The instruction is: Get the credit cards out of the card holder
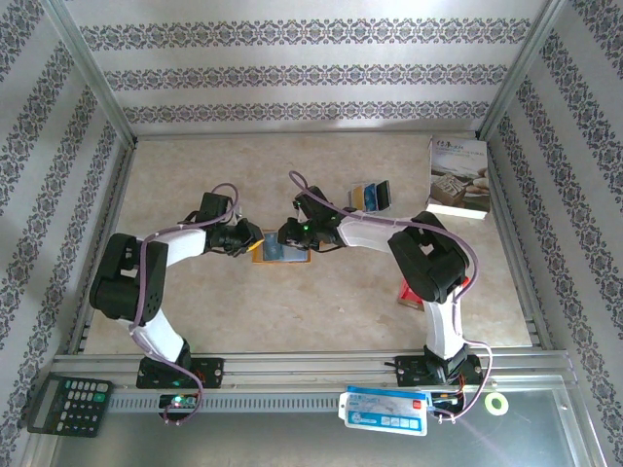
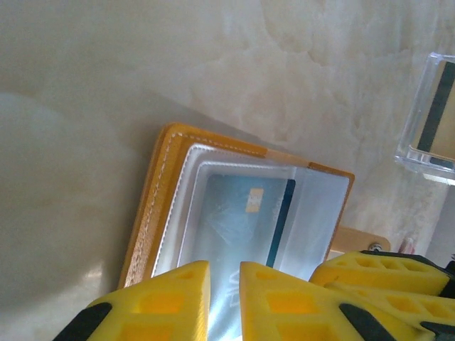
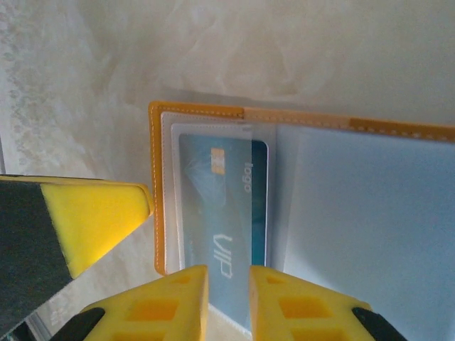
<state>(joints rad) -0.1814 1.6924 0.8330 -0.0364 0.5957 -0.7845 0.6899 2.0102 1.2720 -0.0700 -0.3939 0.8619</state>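
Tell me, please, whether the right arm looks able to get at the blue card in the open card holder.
Probably yes: the card holder lies open, and the right fingers sit at the near edge of the blue card. A clear sleeve covers it, though.

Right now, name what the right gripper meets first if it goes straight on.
Probably the clear sleeve over the blue VIP card in the open card holder, just ahead of the right gripper; depth unclear.

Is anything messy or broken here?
Nothing looks broken or spilled. The card holder lies open and flat, with a blue card straight in its clear sleeve. The white book at the far right sits slightly crooked, that's all.
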